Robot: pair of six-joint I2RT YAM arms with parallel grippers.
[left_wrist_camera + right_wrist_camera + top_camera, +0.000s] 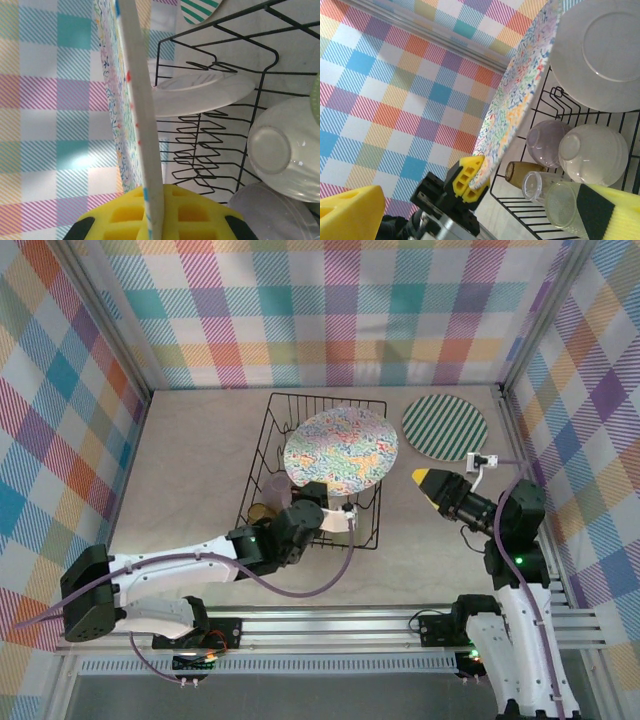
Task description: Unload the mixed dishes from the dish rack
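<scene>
- My left gripper (318, 498) is clamped on the lower rim of the speckled multicolour plate (340, 448), its yellow pads pinching the edge from both sides.
- That plate stands tilted over the black wire dish rack (262, 440), patterned face up toward the overhead camera.
- Inside the rack I see a white plate (200, 92) resting in the slots, a cream bowl (285, 150), an amber cup (520, 172) and a clear cup (537, 185) upside down.
- My right gripper (425, 480) hangs with fingers spread, holding nothing, just right of the rack.
- Beyond it, the green-striped plate (445, 426) lies flat on the table.
</scene>
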